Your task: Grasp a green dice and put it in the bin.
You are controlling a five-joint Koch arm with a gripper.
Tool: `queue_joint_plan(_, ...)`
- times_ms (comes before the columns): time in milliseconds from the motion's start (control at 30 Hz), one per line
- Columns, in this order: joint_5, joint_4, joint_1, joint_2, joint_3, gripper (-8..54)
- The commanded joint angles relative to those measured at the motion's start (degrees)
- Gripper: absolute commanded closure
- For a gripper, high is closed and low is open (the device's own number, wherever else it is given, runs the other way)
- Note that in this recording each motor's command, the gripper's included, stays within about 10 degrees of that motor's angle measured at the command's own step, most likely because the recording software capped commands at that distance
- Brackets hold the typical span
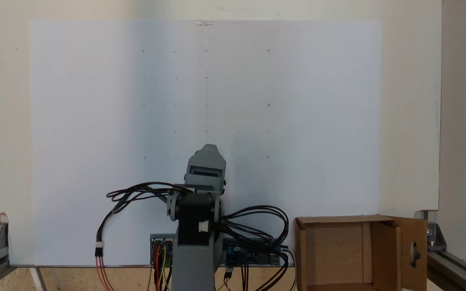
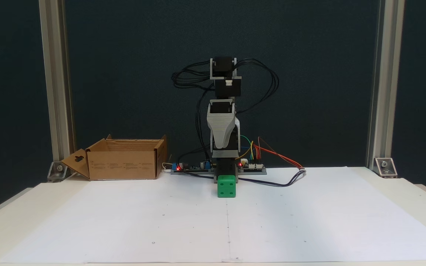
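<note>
While the bin [image 1: 340, 252] shows bare cardboard inside, the pincer [image 2: 223, 146] state is unclear above the green dice [image 2: 226, 186].

Counter [image 2: 401, 207]: cream-white top, lying flat, showing in both fixed views. White paper sheet [image 2: 183, 218] covering most of it, carrying faint dot grid and thin centre line. Dark blue-black backdrop [image 2: 131, 74] standing behind counter. Two aluminium profile posts [image 2: 56, 81] rising at rear corners, metal corner brackets [image 2: 385, 166] sitting at their feet. Light falling soft, even; left part of sheet [image 1: 75, 141] lying slightly shaded.
</note>
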Motion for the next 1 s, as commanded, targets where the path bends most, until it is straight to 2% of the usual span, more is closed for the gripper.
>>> queue_joint_plan(0, 2.72, -3.96, -0.88, -1.23, 1.05, -0.3)
queue_joint_plan(333, 3.25, -14.94, -1.67, -3.60, 10.81, -0.4)
queue_joint_plan(967, 5.54, -18.37, -3.52, -10.81, 13.97, -0.4)
